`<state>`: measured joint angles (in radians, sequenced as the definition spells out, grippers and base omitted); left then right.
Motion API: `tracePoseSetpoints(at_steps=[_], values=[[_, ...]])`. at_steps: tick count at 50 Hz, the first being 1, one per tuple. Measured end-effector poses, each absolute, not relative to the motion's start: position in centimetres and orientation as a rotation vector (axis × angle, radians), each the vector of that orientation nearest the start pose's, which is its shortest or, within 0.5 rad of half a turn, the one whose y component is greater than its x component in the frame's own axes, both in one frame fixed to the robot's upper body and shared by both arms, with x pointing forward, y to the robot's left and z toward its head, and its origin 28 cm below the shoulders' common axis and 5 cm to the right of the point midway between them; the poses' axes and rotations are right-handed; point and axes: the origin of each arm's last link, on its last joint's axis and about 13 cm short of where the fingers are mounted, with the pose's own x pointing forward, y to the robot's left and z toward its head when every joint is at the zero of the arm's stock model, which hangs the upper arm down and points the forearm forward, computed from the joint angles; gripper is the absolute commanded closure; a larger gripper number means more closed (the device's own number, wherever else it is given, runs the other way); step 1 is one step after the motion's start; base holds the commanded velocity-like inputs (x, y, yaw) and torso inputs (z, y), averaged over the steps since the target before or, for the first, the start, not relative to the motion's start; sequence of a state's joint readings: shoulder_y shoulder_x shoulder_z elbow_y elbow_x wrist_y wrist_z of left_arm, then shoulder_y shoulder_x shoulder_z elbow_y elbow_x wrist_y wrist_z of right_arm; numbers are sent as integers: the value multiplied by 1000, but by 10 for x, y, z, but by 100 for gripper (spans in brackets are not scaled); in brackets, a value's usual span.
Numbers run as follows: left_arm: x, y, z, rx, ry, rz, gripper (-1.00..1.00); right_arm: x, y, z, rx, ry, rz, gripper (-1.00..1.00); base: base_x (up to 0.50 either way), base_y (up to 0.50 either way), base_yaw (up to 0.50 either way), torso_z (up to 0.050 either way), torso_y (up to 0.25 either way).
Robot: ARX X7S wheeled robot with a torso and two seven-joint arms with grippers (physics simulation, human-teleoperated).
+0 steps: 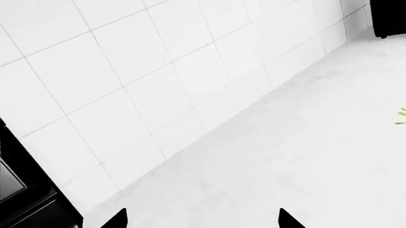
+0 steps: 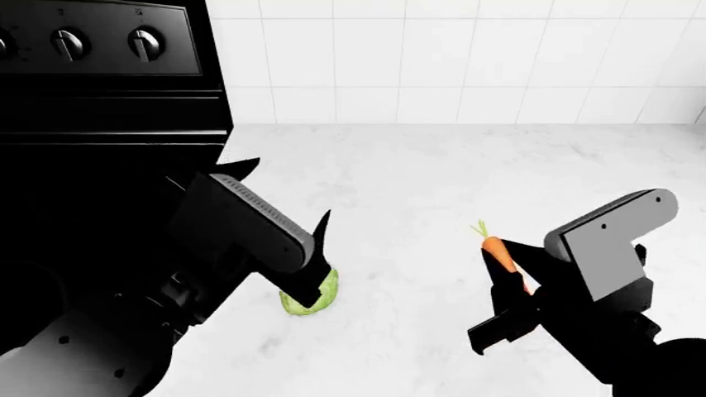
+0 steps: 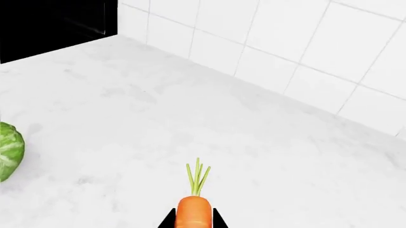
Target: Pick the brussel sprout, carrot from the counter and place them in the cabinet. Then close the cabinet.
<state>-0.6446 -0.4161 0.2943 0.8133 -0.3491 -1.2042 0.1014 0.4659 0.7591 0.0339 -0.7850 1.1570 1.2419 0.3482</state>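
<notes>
- Pinching the carrot [image 3: 193, 214] in my right gripper [image 2: 510, 285], jaws closed around its stiff, light, slick body.
- Left gripper [image 2: 284, 207] gapes empty above the soft, round brussel sprout [image 2: 312, 298] on the counter [image 2: 441, 174].

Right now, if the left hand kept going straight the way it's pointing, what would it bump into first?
Probably the white tiled wall. The left hand points across bare white stone-look counter toward it; depth is unclear.

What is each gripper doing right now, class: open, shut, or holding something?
Left gripper: open, holding nothing, above the brussel sprout.
Right gripper: shut on the carrot, its fingers either side of the root.
</notes>
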Motion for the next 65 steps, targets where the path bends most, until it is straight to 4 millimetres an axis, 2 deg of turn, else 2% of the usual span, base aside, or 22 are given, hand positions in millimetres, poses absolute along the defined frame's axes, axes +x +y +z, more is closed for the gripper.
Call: tracePoseSetpoints(at_steps=[26,65], values=[[220,217,211,182,32,-733,-100,191,-166,212,-278,171,300,100,0,0,0,0,0],[228,220,170,229,193,-717,-100,192,-166,209,-277,171,306,100,0,0,0,0,0]])
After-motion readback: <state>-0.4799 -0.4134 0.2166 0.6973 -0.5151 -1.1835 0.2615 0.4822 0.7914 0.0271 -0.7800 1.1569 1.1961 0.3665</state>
